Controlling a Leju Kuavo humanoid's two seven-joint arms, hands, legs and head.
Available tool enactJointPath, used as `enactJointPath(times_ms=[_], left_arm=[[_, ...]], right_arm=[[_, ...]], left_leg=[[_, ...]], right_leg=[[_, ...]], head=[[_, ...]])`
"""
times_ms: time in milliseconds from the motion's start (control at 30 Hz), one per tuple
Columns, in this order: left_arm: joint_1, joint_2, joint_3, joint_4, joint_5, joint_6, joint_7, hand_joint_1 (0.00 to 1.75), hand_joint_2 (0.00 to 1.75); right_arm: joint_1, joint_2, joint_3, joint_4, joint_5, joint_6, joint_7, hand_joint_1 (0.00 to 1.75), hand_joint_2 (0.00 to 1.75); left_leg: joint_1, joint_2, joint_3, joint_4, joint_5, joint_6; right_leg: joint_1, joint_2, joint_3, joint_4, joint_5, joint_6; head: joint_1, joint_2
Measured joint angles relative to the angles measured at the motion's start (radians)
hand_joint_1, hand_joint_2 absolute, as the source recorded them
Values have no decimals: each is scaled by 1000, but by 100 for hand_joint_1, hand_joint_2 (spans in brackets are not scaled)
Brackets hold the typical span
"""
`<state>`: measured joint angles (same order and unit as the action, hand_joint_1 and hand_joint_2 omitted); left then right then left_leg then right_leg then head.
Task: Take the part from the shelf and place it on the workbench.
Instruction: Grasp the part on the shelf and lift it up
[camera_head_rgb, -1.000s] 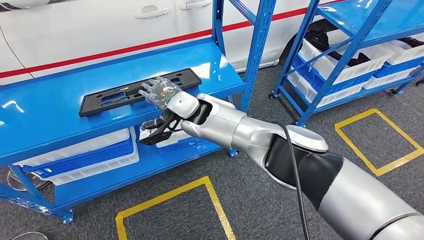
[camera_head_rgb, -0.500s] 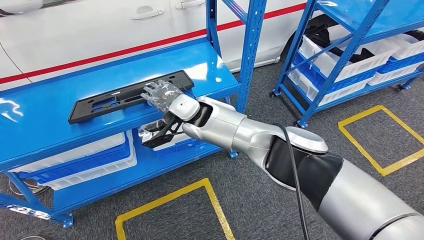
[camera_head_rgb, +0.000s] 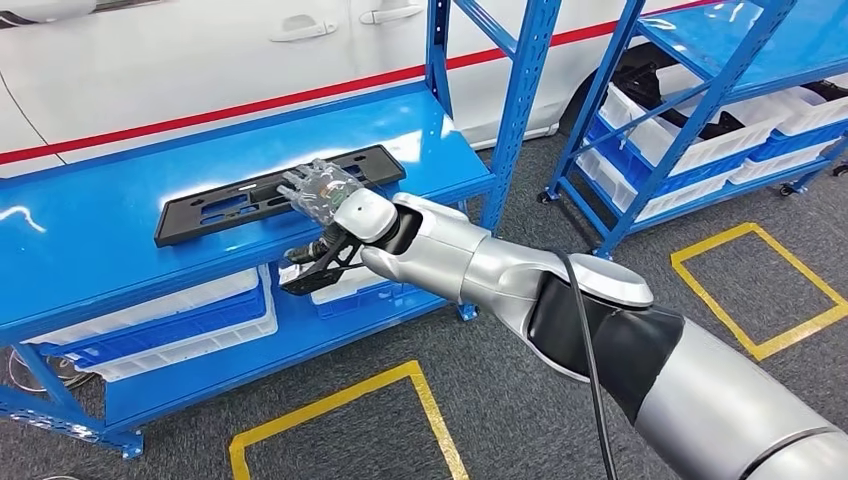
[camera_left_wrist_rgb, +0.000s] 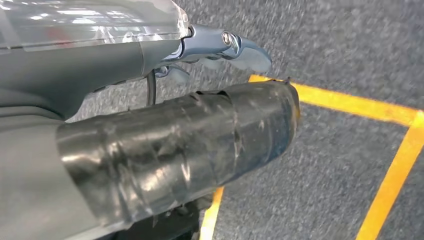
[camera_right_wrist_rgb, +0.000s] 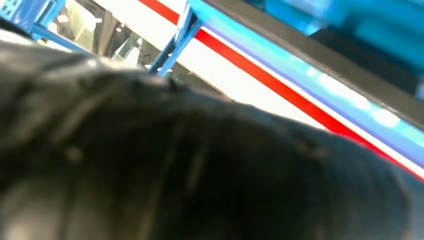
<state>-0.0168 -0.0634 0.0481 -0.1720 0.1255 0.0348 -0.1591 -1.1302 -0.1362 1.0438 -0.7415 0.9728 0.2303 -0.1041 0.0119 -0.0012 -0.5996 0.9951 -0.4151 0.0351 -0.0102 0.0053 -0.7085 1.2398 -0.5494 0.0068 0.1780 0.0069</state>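
No legible txt, labels, brands or nos. anywhere; nothing readable

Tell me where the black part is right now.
In the head view the black part lies flat on the blue shelf top, left of centre, its right end under the right hand.

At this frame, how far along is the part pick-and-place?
Done: the right hand has reached the black part and rests on it. In hand: securing a grasp; whether it grips is unclear. Left: the part lies flat on the blue shelf, so lifting and carrying to the workbench remain.
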Motion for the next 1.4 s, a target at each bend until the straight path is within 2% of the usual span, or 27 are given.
enactJointPath(times_ms=[33,67,100,167,200,267,333,400,467,567,600,633,667,700,767,833,933,1000,1067,1100,1133,1167,1200,1233,1267,1300,1400], left_arm=[[0,0,0,0,0,0,0,0,0],[0,0,0,0,0,0,0,0,0],[0,0,0,0,0,0,0,0,0],[1,0,0,0,0,0,0,0,0],[1,0,0,0,0,-1,0,0,0],[0,-1,0,0,-1,-1,0,0,0],[0,-1,0,0,-1,-2,-1,0,0],[1,0,0,0,-1,-2,-1,0,0],[1,0,0,0,-1,-2,-1,0,0],[0,-1,0,0,-2,-2,-1,0,0],[1,-1,0,0,-2,-2,0,0,0],[1,-1,0,0,-3,-2,0,0,0],[2,0,0,0,-4,-2,1,0,0],[2,0,0,0,-4,-2,1,0,0],[1,1,0,0,-4,-2,1,0,0],[1,1,0,0,-4,-2,2,0,0],[2,1,0,0,-4,-2,2,0,0],[1,1,0,0,-4,-2,2,0,0],[-1,1,0,0,-4,-2,2,0,0],[-1,1,0,0,-4,-2,2,0,0],[0,1,0,0,-4,-2,2,0,0],[1,1,0,0,-4,-2,2,0,0],[1,0,0,0,-4,-2,2,0,0],[1,0,0,0,-4,-2,2,0,0],[1,0,0,0,-4,-2,2,0,0],[0,-1,0,0,-4,-2,2,0,0],[-1,0,0,0,-4,-2,2,0,0]], right_arm=[[3,0,0,2,0,0,0,0,0],[7,0,0,3,0,0,0,0,0],[8,-1,0,4,0,0,0,0,0],[5,-1,0,6,1,0,0,0,0],[3,-2,0,6,1,-1,0,0,0],[1,-1,0,7,2,-2,0,0,0],[1,-1,0,7,2,-2,0,0,0],[-1,-3,0,8,2,-3,1,0,0],[-3,-3,0,9,2,-3,1,0,0],[-1,-2,0,9,2,-3,0,0,0],[1,-2,0,10,2,-3,0,0,0],[2,-2,0,10,2,-2,0,0,0],[2,-2,0,10,2,-3,0,0,0],[1,-2,0,11,2,-3,0,0,0],[0,-2,0,11,3,-4,0,0,0],[0,-2,0,11,3,-4,0,0,0],[-3,-4,0,12,3,-5,0,0,0],[-5,-7,0,12,3,-5,0,0,0],[-1,-9,0,13,3,-5,0,0,0],[3,-10,0,14,3,-5,0,0,0],[6,-10,0,14,3,-5,0,0,0],[6,-10,0,14,3,-5,0,0,0],[6,-11,0,14,3,-5,0,0,0],[4,-12,0,14,3,-5,0,0,0],[3,-12,0,14,3,-6,0,0,0],[4,-12,0,14,3,-6,-1,0,0],[6,-12,0,14,3,-8,0,0,0]], left_leg=[[0,0,0,2,-2,1],[-1,0,1,4,-5,2],[-1,-1,2,9,-9,1],[0,-4,3,20,-21,-4],[-2,-5,2,28,-27,-8],[-6,-5,0,36,-34,-17],[-6,-5,0,34,-35,-24],[-3,-4,0,40,-43,-33],[-1,-3,-23,98,-77,-44],[3,-2,-118,278,-148,-54],[3,-2,-136,302,-144,-55],[3,-2,-136,290,-121,-55],[3,-2,-117,239,-82,-53],[2,-2,-88,167,-40,-49],[-3,-2,-36,56,1,-39],[-8,-3,-21,28,-4,-31],[-2,-1,-8,10,-3,-15],[1,0,2,1,-3,-4],[0,0,5,2,-9,4],[0,0,8,3,-12,5],[0,-1,11,6,-17,5],[0,-2,15,10,-23,3],[0,-3,19,16,-31,1],[-2,-4,22,22,-39,-3],[-4,-5,22,29,-46,-8],[-5,-5,21,33,-50,-13],[-3,-5,21,33,-57,-29]], right_leg=[[-1,0,-30,50,-11,1],[-2,-1,-46,70,-5,2],[-4,-1,-40,47,22,2],[-4,-3,11,-76,93,-3],[-2,-4,39,-134,114,-6],[1,-4,62,-182,119,-12],[4,-2,64,-185,117,-16],[1,-2,71,-193,118,-26],[-4,-2,82,-203,119,-37],[-3,-1,91,-205,112,-45],[-3,-1,94,-204,109,-44],[-3,0,98,-204,106,-43],[-3,1,103,-203,102,-42],[-3,1,109,-203,98,-39],[0,2,115,-204,92,-32],[2,2,115,-207,90,-23],[2,0,113,-195,77,-8],[1,0,68,-106,33,-3],[-1,0,-10,28,-14,-1],[-2,0,-37,67,-15,1],[-3,-1,-47,68,3,2],[-4,-1,-36,28,40,1],[-4,-2,-10,-38,84,-1],[-3,-3,17,-100,115,-5],[-1,-4,40,-150,132,-9],[1,-4,52,-177,134,-12],[3,0,62,-192,125,-24]], head=[[0,0],[0,0],[0,0],[0,0],[0,0],[0,0],[0,0],[0,0],[0,0],[0,0],[0,0],[-1,0],[-1,0],[0,0],[0,0],[0,0],[0,0],[0,0],[0,0],[0,0],[0,0],[0,0],[0,0],[0,0],[0,0],[0,0],[0,0]])
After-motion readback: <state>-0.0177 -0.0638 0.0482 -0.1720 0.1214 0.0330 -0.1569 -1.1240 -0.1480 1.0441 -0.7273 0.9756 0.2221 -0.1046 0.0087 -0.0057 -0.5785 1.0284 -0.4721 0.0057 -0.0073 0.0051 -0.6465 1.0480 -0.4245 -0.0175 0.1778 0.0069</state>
